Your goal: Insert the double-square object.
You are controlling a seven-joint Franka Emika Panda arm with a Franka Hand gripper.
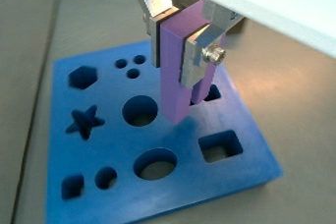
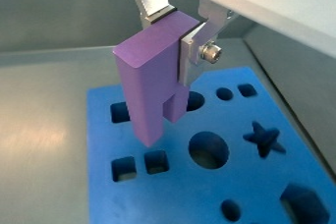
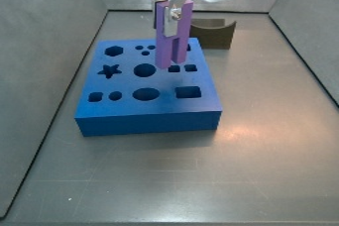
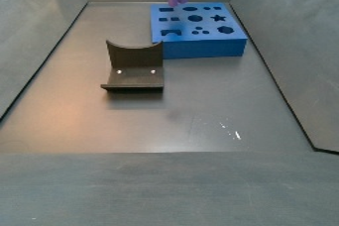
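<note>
1. There is one double-square object (image 1: 180,66), a tall, slim lilac peg made of two joined square bars; one thick blue block (image 3: 146,83) with cut-out holes in its top face; one dark olive curved holder (image 4: 133,68); and one gripper (image 1: 179,33).
2. The blue block's holes, counted in a side view, include one star (image 3: 110,70), one hexagon (image 3: 115,48), two large round holes and one larger square hole (image 3: 189,91) (some smaller ones are partly hidden behind the peg).
3. The lilac peg stands upright. In a wrist view its flat top end (image 2: 148,39) is smooth and matte, and its lower end shows a slot between two legs of about equal length.
4. The gripper pinches the peg near its upper part, with its flat silver fingers (image 1: 199,51) pressed on opposite sides; it hangs above the blue block, over the block's far half in a side view (image 3: 173,12).
5. The peg's lower end is just above or at the block's top face, near a pair of small square holes (image 2: 140,164); I cannot tell whether it touches.
6. The olive holder rests on the grey floor, close to a corner of the block.
</note>
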